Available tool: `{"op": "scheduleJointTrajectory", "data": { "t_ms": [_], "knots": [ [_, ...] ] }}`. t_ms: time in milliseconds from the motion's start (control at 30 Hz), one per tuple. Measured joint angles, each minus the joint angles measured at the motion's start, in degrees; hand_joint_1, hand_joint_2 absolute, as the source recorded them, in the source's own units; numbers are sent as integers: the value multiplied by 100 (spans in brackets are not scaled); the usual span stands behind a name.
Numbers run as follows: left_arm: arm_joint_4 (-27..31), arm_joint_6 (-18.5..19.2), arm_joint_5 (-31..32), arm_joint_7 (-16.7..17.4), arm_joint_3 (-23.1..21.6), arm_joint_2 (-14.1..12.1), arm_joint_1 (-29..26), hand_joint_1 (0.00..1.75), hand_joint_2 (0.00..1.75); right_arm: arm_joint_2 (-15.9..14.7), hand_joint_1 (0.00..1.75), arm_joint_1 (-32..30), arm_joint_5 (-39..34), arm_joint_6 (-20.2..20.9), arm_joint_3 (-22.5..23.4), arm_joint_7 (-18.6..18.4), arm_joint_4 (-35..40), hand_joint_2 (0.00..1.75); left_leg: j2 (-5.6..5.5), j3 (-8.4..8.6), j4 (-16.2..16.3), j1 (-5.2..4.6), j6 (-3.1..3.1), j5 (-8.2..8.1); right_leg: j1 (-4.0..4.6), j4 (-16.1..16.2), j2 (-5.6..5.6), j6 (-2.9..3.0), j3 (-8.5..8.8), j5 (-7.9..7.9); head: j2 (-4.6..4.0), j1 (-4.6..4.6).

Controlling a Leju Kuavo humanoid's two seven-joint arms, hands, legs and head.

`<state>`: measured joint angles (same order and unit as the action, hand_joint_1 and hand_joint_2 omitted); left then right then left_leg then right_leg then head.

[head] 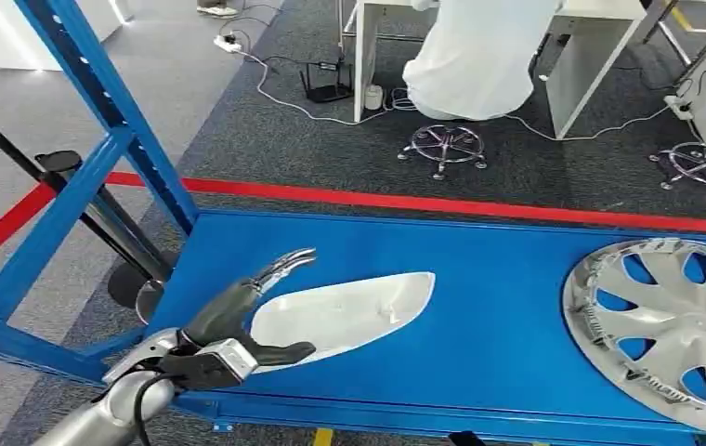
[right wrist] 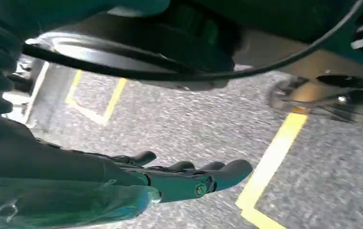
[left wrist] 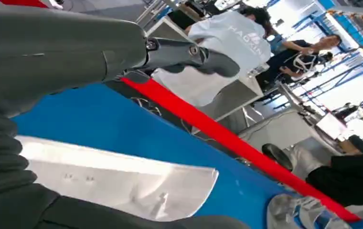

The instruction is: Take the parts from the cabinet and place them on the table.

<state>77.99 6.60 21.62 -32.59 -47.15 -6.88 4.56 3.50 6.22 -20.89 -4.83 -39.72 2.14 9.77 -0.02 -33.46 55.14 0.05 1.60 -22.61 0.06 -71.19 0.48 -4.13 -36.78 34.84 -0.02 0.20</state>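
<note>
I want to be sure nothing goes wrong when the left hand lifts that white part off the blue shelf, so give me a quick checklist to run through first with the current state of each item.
1. Left hand at the white part: ok, it sits at the part's near end.
2. Fingers closed firmly on the part: not yet; they are stretched out nearly straight, with the thumb wide apart.
3. Part lying free on the blue shelf: ok, nothing rests on it.
4. Hubcap clear of the part: ok, well apart.
5. Right hand out of the way: ok, hanging over the floor, empty, fingers extended.
6. Person clear of the lift: ok, beyond the red line.
</note>
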Motion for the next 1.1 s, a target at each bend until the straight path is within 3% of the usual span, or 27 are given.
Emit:
{"op": "scheduleJointTrajectory", "data": {
  "t_ms": [33,67,100,167,200,233,267,367,400,433,500,533,567,600,667,700,733,767,800,867,900,933,1000,1033,1067,1100],
  "knots": [
    [0,0,0,0,-2,11,-25,0,0,-4,0,26,0,0,0,0,0,175,4,-2,2,5,-8,2,-7,-290,0,-24,-127,60,0,2],
    [0,0,0,0,-2,22,-43,0,0,-6,0,40,2,0,0,0,0,175,3,2,3,17,-21,3,-26,-300,-1,-44,-124,-34,0,4],
    [0,0,0,0,-2,37,-52,0,0,-7,0,40,2,0,0,-9,0,175,-8,2,11,41,-52,3,-59,-26,-3,-81,13,-271,0,2],
    [0,0,0,2,0,55,-62,0,0,-9,0,31,7,-7,0,-17,0,175,-41,-1,72,114,-157,-20,-149,1015,-8,-193,533,-817,0,4],
    [0,0,0,2,7,52,-62,0,0,2,0,19,7,2,0,-17,0,175,-51,-32,111,89,-227,-34,-177,1295,9,-318,681,-735,0,22],
    [2,2,0,2,15,50,-55,0,0,33,0,19,11,4,0,-17,-2,175,-62,-85,168,80,-264,-29,-154,1275,88,-208,688,-800,0,107],
    [4,22,0,-4,13,46,-47,0,0,37,0,2,11,9,0,-15,0,175,-70,-97,194,44,-298,1,-177,1254,78,-114,624,-773,0,68],
    [7,72,-20,-24,22,4,35,0,0,61,0,23,15,9,0,-17,0,175,-75,-169,198,62,-364,36,-174,1189,74,78,507,-810,0,0],
    [7,83,-26,-24,28,4,52,0,0,61,0,36,15,9,0,-22,0,175,-58,-214,301,66,-387,-121,-172,1192,70,141,479,-838,0,-15],
    [7,94,-28,-26,35,4,66,0,0,61,0,41,17,-4,0,-26,0,175,-58,-339,598,62,-402,-379,-167,1194,63,191,439,-870,0,-35],
    [7,100,-28,-33,50,0,88,0,0,61,0,42,17,-7,0,-26,0,175,-57,-699,1543,61,-415,-906,-135,1193,38,265,334,-936,0,-59],
    [7,101,-28,-35,50,-2,87,0,0,61,0,46,17,-7,0,-28,0,175,-58,-816,1901,59,-404,-1043,-115,1193,30,277,285,-970,0,-61],
    [7,103,-28,-35,50,-2,88,0,0,61,0,51,17,-7,0,-28,0,175,-58,-797,1976,53,-384,-1023,-98,1192,28,281,243,-1004,0,-61],
    [7,103,-28,-37,50,-2,91,0,0,61,0,55,17,-7,0,-30,0,175,-58,-672,1831,46,-353,-901,-79,1192,28,281,203,-1035,0,-61],
    [7,105,-28,-37,55,-2,115,0,0,61,0,67,15,-7,0,-35,0,175,-58,-125,997,21,-257,-529,-50,1193,30,265,141,-1098,0,-61],
    [7,105,-28,-39,57,-2,136,0,0,61,0,73,13,-7,0,-35,0,175,-57,194,522,-11,-195,-432,-54,1192,31,249,129,-1124,0,-61],
    [7,107,-28,-42,57,0,169,0,0,70,0,77,13,-4,0,-37,2,175,-56,367,232,-39,-167,-518,-16,1191,27,214,85,-1149,0,-59],
    [7,107,-31,-46,55,4,183,0,0,70,0,80,13,-4,0,-44,0,175,-57,319,233,-42,-202,-467,-34,1205,19,180,82,-1193,0,-50],
    [7,107,-31,-46,55,4,190,0,0,70,0,77,11,-4,0,-44,2,175,-58,299,209,-57,-195,-464,-42,1213,16,145,75,-1226,0,-64],
    [7,107,-31,-46,55,0,191,0,0,70,0,75,11,-6,0,-44,0,175,-54,268,148,-55,-123,-364,-50,1264,14,58,65,-1304,0,-76],
    [7,107,-31,-46,55,6,211,0,0,70,0,76,11,-9,0,-44,0,175,-36,248,122,-27,-104,-307,-61,1216,14,46,19,-1195,0,-81],
    [7,107,-31,-46,52,11,223,0,0,70,0,76,7,-9,0,-44,0,175,-33,198,120,-24,-59,-267,-54,982,7,23,-54,-902,0,-52],
    [7,98,-20,-44,55,9,216,0,0,70,0,92,4,-9,0,-44,2,175,-32,95,119,-27,-29,-217,-60,64,4,-21,-341,-351,0,-55],
    [4,70,2,-42,55,9,206,0,0,70,0,98,-2,-11,2,-41,2,175,-28,50,119,-30,-30,-182,-55,-325,4,-35,-446,-201,0,-37],
    [0,39,15,-24,52,9,201,0,0,70,0,104,-2,-13,5,-39,2,175,-20,12,121,-32,-30,-149,-55,-504,4,-41,-452,-188,0,-46],
    [-2,11,37,-4,52,9,200,0,0,70,0,99,-2,-15,5,-41,2,175,-20,-22,123,-31,-37,-116,-56,-402,1,-40,-318,-300,0,-37]
  ]
}}
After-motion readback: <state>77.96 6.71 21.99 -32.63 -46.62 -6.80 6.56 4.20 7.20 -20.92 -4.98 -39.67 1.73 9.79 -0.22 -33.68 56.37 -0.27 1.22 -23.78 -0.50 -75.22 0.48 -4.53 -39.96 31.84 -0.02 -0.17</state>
